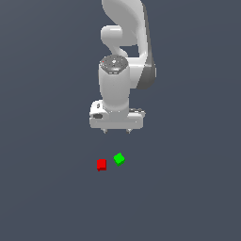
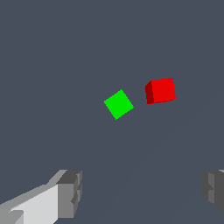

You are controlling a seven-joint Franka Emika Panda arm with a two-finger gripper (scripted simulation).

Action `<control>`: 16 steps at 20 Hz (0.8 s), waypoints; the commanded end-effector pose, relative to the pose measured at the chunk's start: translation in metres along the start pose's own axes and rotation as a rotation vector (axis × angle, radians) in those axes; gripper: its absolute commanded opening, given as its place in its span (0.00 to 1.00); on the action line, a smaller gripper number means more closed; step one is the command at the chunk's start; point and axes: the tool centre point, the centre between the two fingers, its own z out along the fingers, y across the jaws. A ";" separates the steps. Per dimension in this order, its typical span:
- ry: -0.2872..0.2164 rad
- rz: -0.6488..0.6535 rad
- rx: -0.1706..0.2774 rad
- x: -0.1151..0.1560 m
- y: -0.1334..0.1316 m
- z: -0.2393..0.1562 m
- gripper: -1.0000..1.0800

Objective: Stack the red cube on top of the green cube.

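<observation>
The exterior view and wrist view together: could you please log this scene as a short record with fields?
red cube: on the grey floor, not stacked, not held
green cube: on the floor, turned at an angle to the red one
spacing: cubes close, small gap, not touching
gripper: above the cubes, empty
fingers: spread wide apart
stacking: not yet begun

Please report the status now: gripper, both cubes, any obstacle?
Gripper open, empty, above the cubes. Red cube and green cube on the floor, close, not touching, not stacked. No obstacle seen.
</observation>
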 end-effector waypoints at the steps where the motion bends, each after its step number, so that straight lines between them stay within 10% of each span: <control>1: 0.000 0.000 0.000 0.000 0.000 0.000 0.96; 16: -0.013 -0.045 -0.001 0.029 0.028 0.039 0.96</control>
